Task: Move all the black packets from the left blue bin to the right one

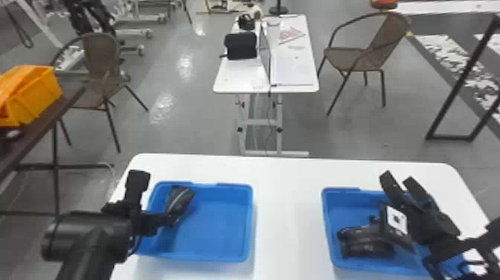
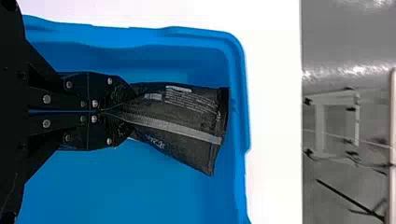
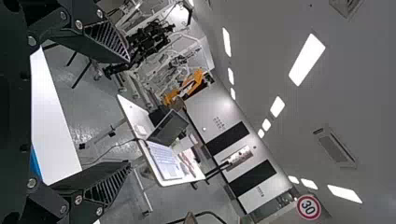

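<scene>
Grey floor (image 1: 178,130), white table (image 1: 290,208) bearing two blue bins (image 1: 250,219).

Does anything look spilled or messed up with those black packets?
Nothing looks spilled. The one odd-looking thing is the black packet in the left gripper, at the left blue bin: its gripped end is bunched narrow while the other flares wide, likely just from the squeeze.

Blue bins (image 1: 251,223), white table (image 1: 288,201), a grey-striped black packet (image 2: 177,112).

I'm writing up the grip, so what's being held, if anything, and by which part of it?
A black packet, pinched at one gathered end by the left claw; the open right claw holds nothing.
</scene>
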Available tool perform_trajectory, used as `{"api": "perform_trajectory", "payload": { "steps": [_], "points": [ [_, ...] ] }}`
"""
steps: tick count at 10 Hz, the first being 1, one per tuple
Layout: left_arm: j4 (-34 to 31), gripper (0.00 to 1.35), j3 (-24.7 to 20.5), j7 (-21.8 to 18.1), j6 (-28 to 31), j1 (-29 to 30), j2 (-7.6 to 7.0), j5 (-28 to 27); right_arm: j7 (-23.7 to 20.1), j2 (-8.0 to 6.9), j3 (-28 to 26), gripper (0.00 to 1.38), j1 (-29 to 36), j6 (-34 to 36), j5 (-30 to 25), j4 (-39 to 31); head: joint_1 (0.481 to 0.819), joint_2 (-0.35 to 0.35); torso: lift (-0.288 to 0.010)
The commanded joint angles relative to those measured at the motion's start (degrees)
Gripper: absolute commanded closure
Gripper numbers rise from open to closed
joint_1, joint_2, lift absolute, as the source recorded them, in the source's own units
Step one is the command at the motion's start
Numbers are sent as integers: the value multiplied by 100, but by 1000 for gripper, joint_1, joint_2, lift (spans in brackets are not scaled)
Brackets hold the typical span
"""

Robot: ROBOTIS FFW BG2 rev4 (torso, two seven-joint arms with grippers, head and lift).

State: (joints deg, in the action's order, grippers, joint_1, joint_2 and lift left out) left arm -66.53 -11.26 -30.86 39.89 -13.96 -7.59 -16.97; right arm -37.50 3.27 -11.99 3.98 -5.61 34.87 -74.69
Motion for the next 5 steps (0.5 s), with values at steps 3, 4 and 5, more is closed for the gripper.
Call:
{"api": "perform_trajectory", "payload": {
  "steps": [3,4,5],
  "points": [
    [-1205,1214,1,-1326,-1774,745,478,440,-275,-28,109,256,6,7,2,-37,695,30,0],
    [-1205,1214,396,-1598,-1958,649,495,651,-381,-19,249,256,-117,25,-15,-1,695,11,0],
    [-1055,1214,827,-1722,-2169,490,478,862,-460,-10,434,256,-275,33,-68,43,695,-28,0]
  ]
}}
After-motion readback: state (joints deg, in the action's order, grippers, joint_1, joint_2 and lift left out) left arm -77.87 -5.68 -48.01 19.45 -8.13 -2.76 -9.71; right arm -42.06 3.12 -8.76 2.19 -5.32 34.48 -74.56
